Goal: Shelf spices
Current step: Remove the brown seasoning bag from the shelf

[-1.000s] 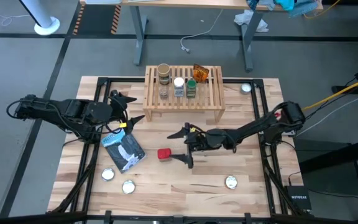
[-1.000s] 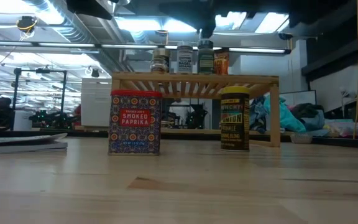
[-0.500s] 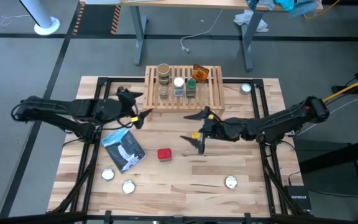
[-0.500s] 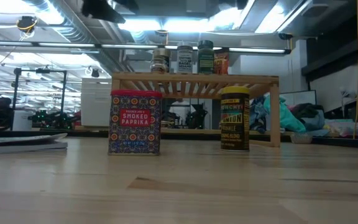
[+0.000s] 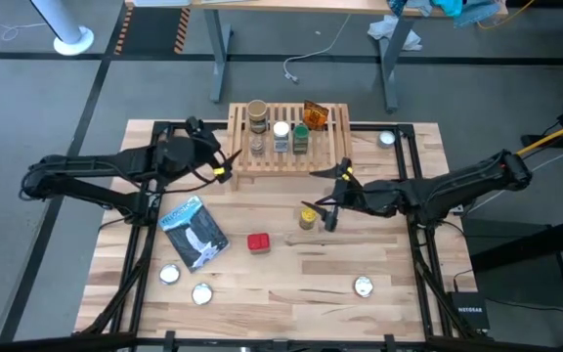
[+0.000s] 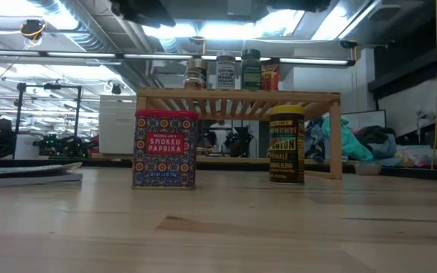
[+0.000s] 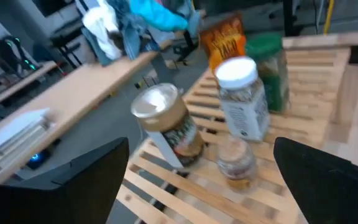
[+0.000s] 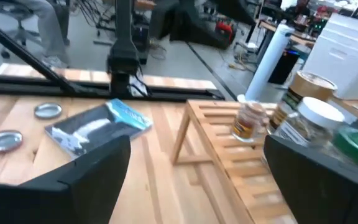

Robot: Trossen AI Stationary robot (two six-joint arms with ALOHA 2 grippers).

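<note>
Yellow-lidded jar (image 5: 307, 217) is being left on the table just beside the wide-open, empty right gripper (image 5: 336, 196), which is being raised from near the red tin (image 5: 258, 242). The left gripper (image 5: 225, 164), also open and empty, is being brought to the shelf (image 5: 289, 161), so neither is shelved yet.

The table (image 5: 340, 264) is showing pale, matt, smooth wood with visible grain. The shelf (image 5: 335, 147) is looking like the same light unvarnished wood, built of thin slats. The red tin (image 6: 165, 149) is appearing as printed metal with a patterned, slightly glossy face. The yellow-lidded jar (image 6: 287, 144) is wearing a glossy printed label under what looks like a plastic cap. The white-lidded jar (image 7: 241, 99) is showing clear walls, a paper label and a smooth matt lid. The tan-lidded jar (image 7: 166, 124) is carrying a dull metallic-looking top. The silver discs (image 5: 201, 292) are gleaming like polished metal. The blue-and-white magazine (image 5: 195, 233) is looking glossy and smooth.
</note>
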